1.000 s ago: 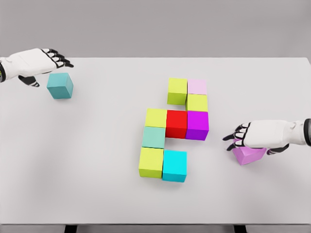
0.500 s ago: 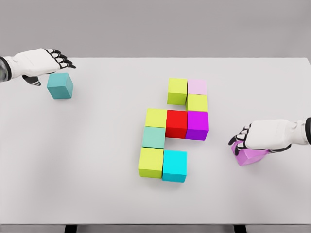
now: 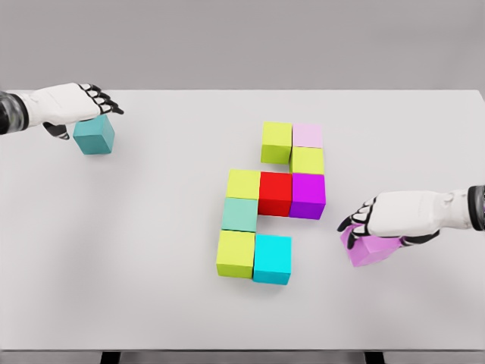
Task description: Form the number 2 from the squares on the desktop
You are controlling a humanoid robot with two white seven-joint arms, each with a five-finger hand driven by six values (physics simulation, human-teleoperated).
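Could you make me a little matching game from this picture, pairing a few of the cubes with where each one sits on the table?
Things:
1. teal cube
2. violet cube
3. red cube
4. cyan cube

Places:
A. middle row of the figure, between a yellow-green and a purple cube
B. far left, under the left hand
C. bottom right corner of the figure
D. right of the figure, under the right hand

Pairs: 1-B, 2-D, 3-A, 4-C

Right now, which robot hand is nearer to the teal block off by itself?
Left. The left robot hand rests over the teal block at the table's far left; the right robot hand is far across, on the pink block.
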